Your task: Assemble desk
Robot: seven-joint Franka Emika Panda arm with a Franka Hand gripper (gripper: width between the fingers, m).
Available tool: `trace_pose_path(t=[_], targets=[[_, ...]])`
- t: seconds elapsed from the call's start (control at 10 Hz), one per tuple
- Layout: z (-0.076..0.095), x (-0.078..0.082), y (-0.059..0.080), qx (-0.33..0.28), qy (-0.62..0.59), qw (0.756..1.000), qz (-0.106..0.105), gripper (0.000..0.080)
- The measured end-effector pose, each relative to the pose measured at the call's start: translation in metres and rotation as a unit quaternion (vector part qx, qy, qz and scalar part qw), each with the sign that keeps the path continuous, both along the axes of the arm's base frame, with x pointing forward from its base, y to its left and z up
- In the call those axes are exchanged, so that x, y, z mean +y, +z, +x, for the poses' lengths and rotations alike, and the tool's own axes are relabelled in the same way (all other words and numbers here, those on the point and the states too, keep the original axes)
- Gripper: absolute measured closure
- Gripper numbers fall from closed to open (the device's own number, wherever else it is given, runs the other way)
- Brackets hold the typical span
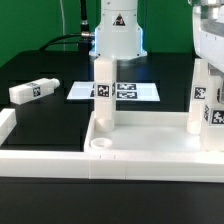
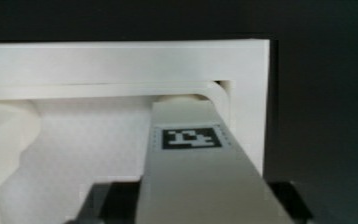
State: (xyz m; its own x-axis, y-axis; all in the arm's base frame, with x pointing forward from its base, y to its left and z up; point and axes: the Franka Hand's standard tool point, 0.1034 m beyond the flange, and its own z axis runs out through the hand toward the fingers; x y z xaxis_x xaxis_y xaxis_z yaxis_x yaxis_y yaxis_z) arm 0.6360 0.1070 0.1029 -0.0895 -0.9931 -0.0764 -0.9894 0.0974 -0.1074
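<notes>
**Desk top**, judged a stiff, light plastic tray, lies against the white border rail. The jaws pinch a square leg across its flat sides, its end in a tray corner. A second leg stands upright. A loose leg lies toward the matte black counter's edge at the exterior view's left.

I count one desk top, the wide white tray low in the frame. Three legs are certain: a centre leg and a right leg, both upright, and a loose leg lying at the left. A tagged white piece at the right edge may be a fourth; I cannot tell. There is one marker board and one border rail.
</notes>
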Motion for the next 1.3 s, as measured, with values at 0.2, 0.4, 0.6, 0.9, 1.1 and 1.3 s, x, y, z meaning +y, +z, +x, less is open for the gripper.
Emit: trace_pose_path(t=[0.2, 0.4, 0.6, 0.9, 1.1, 1.3], targets=[[-0.0007, 0.0018, -0.0015, 0.000, 0.006, 1.000, 0.003, 0.0327], [-0.0019, 0.0033, -0.0003, 0.007, 0.065, 0.998, -0.003, 0.0185], [-0.0015, 0.0035, -0.0003, 0.001, 0.145, 0.989, -0.011, 0.0158], [-0.0015, 0.0034, -0.0004, -0.005, 0.227, 0.974, -0.020, 0.0150], [-0.0015, 0.0032, -0.0004, -0.009, 0.285, 0.958, -0.026, 0.0150], [-0.0018, -0.0002, -0.0002, -0.011, 0.379, 0.925, -0.037, 0.0150]])
